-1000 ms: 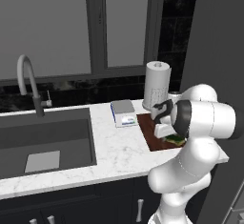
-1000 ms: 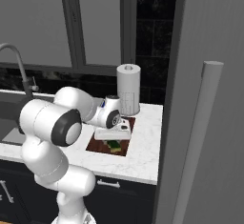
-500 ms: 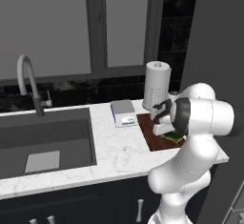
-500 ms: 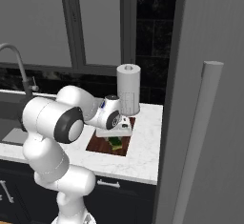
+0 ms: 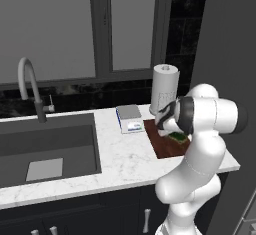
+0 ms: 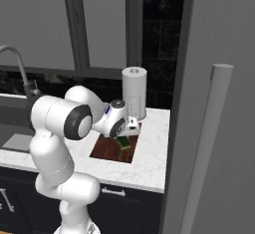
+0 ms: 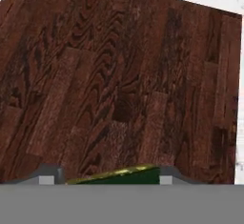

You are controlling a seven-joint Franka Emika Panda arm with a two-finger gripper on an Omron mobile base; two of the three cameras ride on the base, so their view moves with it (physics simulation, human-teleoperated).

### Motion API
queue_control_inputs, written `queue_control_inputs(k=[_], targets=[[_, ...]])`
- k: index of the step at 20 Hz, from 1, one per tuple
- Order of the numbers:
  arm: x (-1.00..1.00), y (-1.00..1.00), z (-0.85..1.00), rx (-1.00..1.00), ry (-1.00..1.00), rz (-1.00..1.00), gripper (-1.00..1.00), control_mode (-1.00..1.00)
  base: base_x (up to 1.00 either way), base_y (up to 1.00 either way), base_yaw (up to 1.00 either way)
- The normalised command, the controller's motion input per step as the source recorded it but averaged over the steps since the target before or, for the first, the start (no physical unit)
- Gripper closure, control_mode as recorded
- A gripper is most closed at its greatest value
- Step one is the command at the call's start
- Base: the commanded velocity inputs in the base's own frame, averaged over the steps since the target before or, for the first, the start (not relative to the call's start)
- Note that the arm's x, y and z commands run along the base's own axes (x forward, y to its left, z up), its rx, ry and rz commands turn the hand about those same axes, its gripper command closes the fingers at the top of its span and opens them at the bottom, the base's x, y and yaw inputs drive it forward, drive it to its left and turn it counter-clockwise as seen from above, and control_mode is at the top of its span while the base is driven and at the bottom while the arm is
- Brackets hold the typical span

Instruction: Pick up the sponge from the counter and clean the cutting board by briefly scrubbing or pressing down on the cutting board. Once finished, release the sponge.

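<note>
On the desk (image 5: 120, 156), from left: the sink (image 5: 47, 146), the kitchen scale (image 5: 130, 119), then the cutting board (image 5: 167, 146). The hand (image 7: 107, 178) grips the sponge (image 6: 123, 142) above the board; the paper towel roll (image 5: 164, 89) stands behind.

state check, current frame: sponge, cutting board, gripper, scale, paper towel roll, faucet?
sponge: held between the fingertips, over the board
cutting board: flat on the counter, surface bare
gripper: shut on the sponge, low over the board
scale: on the counter beside the board, nothing on it
paper towel roll: upright
faucet: no water visible
</note>
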Motion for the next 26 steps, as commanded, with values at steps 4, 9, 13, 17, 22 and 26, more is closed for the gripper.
queue_control_inputs(k=[4, 9, 13, 17, 22, 26], targets=[[0.38, -0.06, 0.00, 0.00, -0.25, 0.00, 1.00, -1.00, 0.00, 0.00, 0.00], [0.44, -0.01, 0.00, 0.00, -0.16, 0.00, 1.00, -1.00, 0.00, 0.00, 0.00], [0.19, 0.00, 0.00, 0.00, -0.04, 0.00, 1.00, -1.00, 0.00, 0.00, 0.00], [-0.33, -0.05, -0.09, 0.00, 0.01, 0.00, 1.00, -1.00, 0.00, 0.00, 0.00], [-0.64, -0.09, -0.14, 0.00, 0.03, 0.00, 1.00, -1.00, 0.00, 0.00, 0.00], [-0.62, -0.03, -0.08, 0.00, 0.07, 0.00, 1.00, -1.00, 0.00, 0.00, 0.00]])
